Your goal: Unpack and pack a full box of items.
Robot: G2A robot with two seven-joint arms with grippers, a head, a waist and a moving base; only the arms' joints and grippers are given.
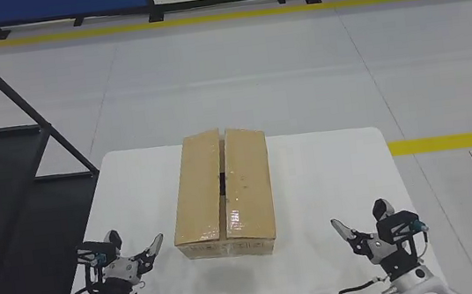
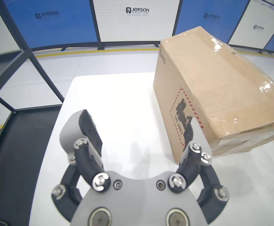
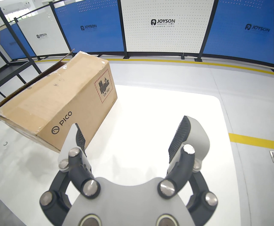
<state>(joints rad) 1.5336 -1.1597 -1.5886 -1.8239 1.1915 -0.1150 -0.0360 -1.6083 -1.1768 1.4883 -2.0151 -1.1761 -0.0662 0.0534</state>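
Note:
A brown cardboard box (image 1: 222, 191) stands in the middle of the white table (image 1: 329, 180), its two top flaps folded down with a narrow seam between them. One flap edge lifts slightly in the right wrist view, where the box (image 3: 64, 96) shows a printed side. My left gripper (image 1: 119, 253) sits open near the table's front left corner, empty, a short way from the box (image 2: 214, 85). My right gripper (image 1: 365, 222) is open and empty at the front right. Both hover well above the tabletop.
A black metal frame (image 1: 10, 113) with a dark shelf (image 1: 6, 228) stands beside the table's left edge. Bare tabletop (image 2: 111, 102) lies on both sides of the box. Blue and white partition panels (image 3: 167, 27) line the far floor.

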